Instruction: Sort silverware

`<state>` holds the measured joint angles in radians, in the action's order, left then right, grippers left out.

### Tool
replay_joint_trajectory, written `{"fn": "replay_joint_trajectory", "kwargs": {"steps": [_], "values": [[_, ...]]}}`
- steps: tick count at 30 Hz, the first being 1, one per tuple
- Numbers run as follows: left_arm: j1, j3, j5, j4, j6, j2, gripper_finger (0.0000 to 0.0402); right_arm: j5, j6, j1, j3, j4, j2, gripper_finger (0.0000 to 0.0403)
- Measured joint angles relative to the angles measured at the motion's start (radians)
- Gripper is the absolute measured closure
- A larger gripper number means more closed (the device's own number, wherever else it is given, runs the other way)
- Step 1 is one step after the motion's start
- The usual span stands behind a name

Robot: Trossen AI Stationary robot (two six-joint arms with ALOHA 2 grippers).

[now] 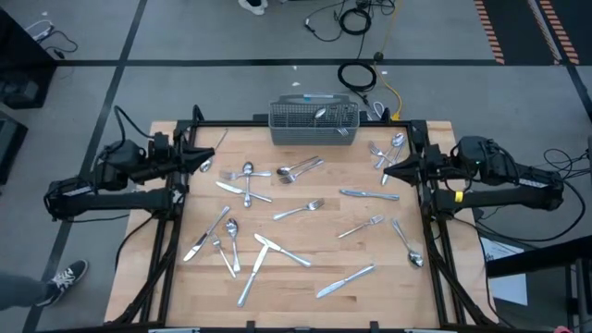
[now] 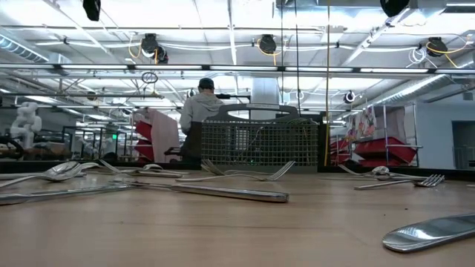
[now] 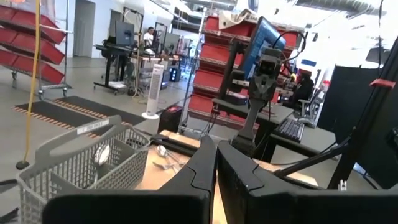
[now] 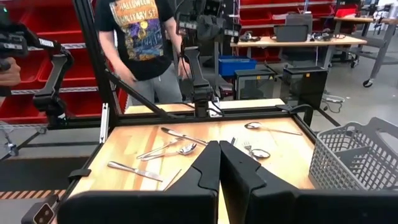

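The silverware lies scattered flat over the wooden table [image 1: 305,310]: a fork [image 1: 298,210] at the middle, a knife [image 1: 347,280] near the front, a spoon [image 1: 407,244] at the right, and several more. The grey wire basket [image 1: 314,122] stands at the middle of the far edge with a spoon [image 3: 102,154] inside. My left gripper [image 1: 209,165] hovers shut above the table's far left, pointing level toward the right. My right gripper [image 1: 388,171] hovers shut above the far right, pointing left. Neither holds anything; both wrist views show the fingertips together [image 3: 216,155] [image 4: 219,152].
Black frame posts [image 1: 421,139] stand at the table's corners, beside each arm. A person [image 4: 140,43] stands past the table's left side in the right wrist view, and a shoe [image 1: 65,277] shows on the floor at the near left. Cables [image 1: 361,79] lie behind the basket.
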<state>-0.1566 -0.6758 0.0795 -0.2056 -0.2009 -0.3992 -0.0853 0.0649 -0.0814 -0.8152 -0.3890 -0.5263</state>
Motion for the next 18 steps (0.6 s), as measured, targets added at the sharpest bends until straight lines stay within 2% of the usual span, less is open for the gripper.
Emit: {"fn": "replay_joint_trajectory", "kwargs": {"steps": [4, 18], "values": [[0.000, 0.043, 0.003, 0.062, -0.003, 0.000, 0.0379, 0.000, 0.005, 0.000, 0.045, 0.026, 0.035, 0.0403], [0.000, 0.061, 0.044, 0.061, -0.003, -0.003, 0.0379, 0.006, 0.122, 0.000, 0.242, 0.049, 0.224, 0.0403]]}}
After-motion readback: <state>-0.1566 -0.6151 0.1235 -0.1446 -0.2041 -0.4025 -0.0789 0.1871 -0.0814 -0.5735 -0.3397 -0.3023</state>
